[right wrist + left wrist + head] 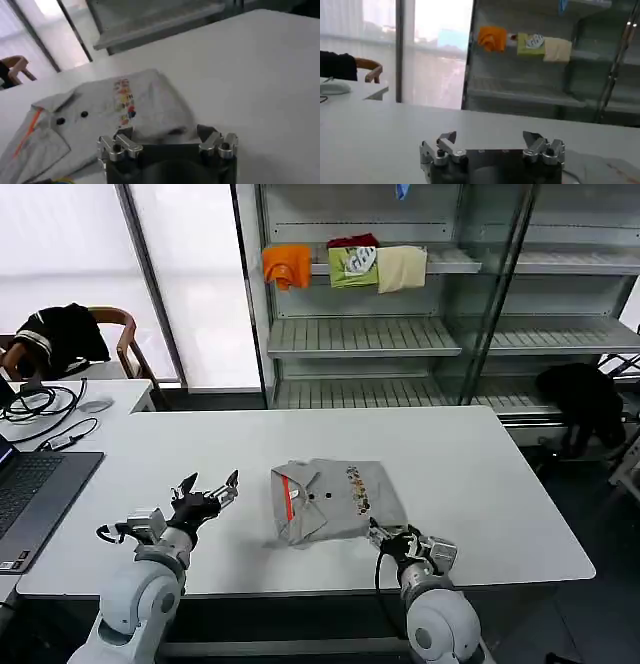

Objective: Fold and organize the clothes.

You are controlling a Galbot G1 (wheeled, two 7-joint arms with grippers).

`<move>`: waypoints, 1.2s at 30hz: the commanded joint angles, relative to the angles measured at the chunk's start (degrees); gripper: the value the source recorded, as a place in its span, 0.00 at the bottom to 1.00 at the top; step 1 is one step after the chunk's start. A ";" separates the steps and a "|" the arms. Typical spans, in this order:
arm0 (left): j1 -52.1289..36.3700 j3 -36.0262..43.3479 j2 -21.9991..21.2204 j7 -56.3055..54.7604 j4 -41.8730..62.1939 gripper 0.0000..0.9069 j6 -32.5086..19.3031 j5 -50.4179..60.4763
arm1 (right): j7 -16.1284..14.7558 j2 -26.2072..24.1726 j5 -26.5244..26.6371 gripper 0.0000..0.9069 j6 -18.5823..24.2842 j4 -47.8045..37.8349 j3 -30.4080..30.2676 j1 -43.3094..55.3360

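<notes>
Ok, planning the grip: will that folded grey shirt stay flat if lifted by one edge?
Probably not. The grey shirt looks soft and rumpled, so it would likely droop and unfold. It seems light, and should slide easily on the smooth white table.

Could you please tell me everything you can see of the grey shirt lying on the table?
The grey shirt is a light grey, soft-looking cotton garment, folded into a rough rectangle and lying flat near the front middle of the white table. It has a collar with an orange-red stripe, two dark buttons and a row of tiny colourful prints. The open right gripper sits at its near right corner; the open left gripper is off to its left, apart from it.
</notes>
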 commanded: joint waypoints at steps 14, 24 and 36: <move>6.54 -5.16 -4.58 -0.02 -6.88 1.00 -6.39 6.60 | -9.73 3.65 -39.27 1.00 3.25 -4.00 -2.45 10.05; 5.71 -5.45 -6.23 0.12 -5.90 1.00 -7.43 11.68 | -8.17 -0.23 -34.46 1.00 4.86 -1.30 6.34 3.16; 6.32 -5.67 -5.85 0.17 -5.37 1.00 -7.88 9.78 | -7.54 -0.71 -28.64 1.00 8.52 -1.68 11.06 -2.74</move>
